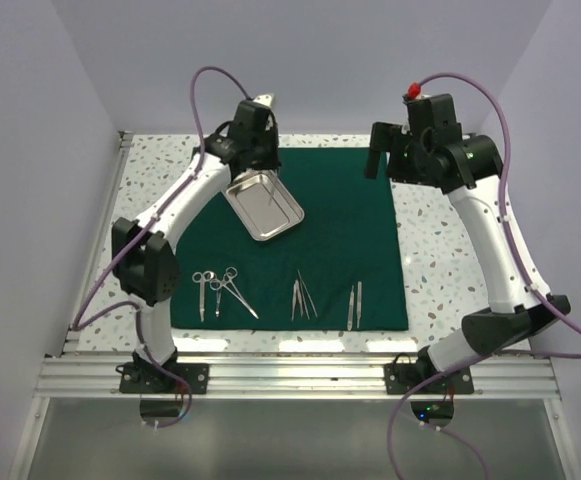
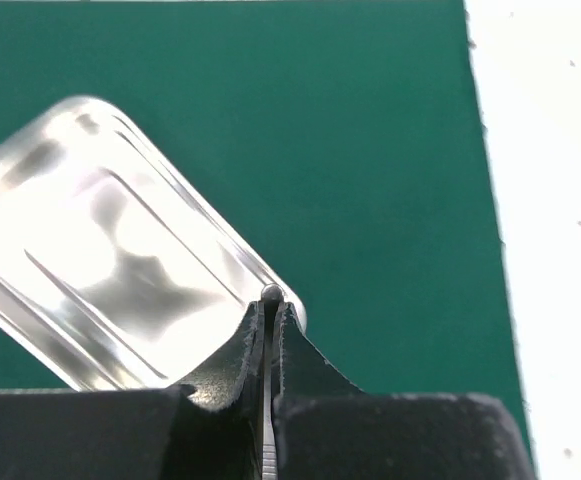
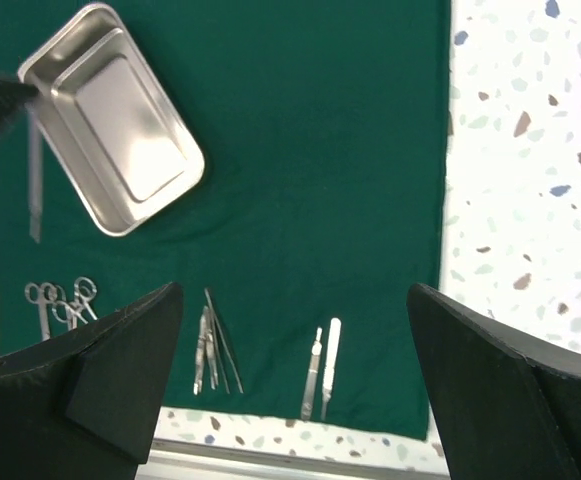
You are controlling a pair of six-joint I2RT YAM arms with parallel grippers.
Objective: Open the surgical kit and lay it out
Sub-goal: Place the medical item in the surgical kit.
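Top external view: green drape (image 1: 350, 230) spread flat on the bench (image 1: 440, 260), shiny tray (image 1: 262, 208) skewed on it; left claw (image 2: 272, 305) pinches a slim steel tool (image 3: 35, 180) by the tray, right claw (image 3: 292, 290) gapes empty.

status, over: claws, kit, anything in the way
Left claw shut on slim steel tool by tray. Right claw open, above green cloth. Scissors, tweezers laid along near edge. Nothing blocking.

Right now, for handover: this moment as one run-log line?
left gripper shut on slim steel tool by tray | right gripper open, empty | other instruments along drape's near edge
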